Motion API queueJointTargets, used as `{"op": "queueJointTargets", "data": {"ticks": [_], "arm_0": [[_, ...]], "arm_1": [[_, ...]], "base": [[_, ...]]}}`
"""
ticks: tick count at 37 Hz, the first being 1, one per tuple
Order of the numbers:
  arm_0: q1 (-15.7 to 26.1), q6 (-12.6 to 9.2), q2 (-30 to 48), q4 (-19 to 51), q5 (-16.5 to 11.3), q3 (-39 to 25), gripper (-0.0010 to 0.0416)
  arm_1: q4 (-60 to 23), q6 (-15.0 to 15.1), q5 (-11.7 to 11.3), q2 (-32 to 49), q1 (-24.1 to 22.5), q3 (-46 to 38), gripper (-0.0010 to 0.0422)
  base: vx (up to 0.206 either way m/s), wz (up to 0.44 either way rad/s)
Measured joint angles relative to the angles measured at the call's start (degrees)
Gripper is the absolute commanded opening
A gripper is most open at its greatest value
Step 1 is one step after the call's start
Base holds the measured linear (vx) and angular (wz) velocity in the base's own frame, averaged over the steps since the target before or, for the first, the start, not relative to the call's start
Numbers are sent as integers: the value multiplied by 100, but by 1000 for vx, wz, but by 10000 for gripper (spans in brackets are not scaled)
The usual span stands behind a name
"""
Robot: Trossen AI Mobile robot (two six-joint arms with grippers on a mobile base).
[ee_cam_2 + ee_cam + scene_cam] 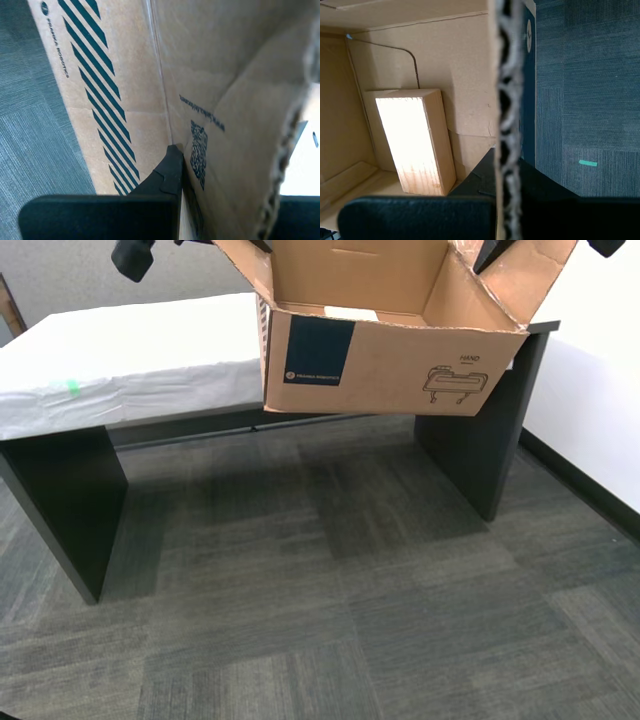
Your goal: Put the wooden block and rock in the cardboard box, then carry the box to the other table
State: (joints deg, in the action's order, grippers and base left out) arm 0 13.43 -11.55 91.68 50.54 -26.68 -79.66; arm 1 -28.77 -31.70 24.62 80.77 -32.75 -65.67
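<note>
Even, soft indoor light; glare bleaches the wooden block (412, 145) top, the cardboard box (400, 365) edge looks blurred close up, perhaps out of focus.

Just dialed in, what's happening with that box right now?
Both arms hold the cardboard box up off the floor, in front of the table with the whitish sheet. My first tool is clamped on one box wall, my second tool on another. The wooden block lies inside the box. The rock is not visible in any view.
</note>
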Motion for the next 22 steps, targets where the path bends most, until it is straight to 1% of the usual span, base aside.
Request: {"op": "queueJointTargets", "data": {"ticks": [2, 4, 7, 9, 13, 18, 22], "arm_0": [[0, 2, 0, 15, 13, 0, -1], [0, 15, 0, 37, 46, 0, -1], [-2, 17, 0, 50, 72, 0, -1], [-2, 20, 0, 59, 127, 0, -1], [-2, 24, 0, 72, 195, 0, -1], [-2, 83, 0, 68, 212, 0, -1], [-2, 83, 0, 70, 212, 0, -1]], "arm_1": [[157, 9, 101, 0, 0, 116, -1], [496, -59, 197, -2, 0, 321, -1], [992, -396, 223, -2, 0, 645, -1], [1209, -476, 247, 2, 0, 793, -1], [1241, -479, 260, -2, 0, 820, -1], [1248, -481, 249, -11, 0, 796, -1], [1189, -603, 184, -9, -4, 796, -1]], "base": [[125, 21], [126, 13], [124, 5], [124, -5], [126, -11], [126, -19], [126, -27]]}}
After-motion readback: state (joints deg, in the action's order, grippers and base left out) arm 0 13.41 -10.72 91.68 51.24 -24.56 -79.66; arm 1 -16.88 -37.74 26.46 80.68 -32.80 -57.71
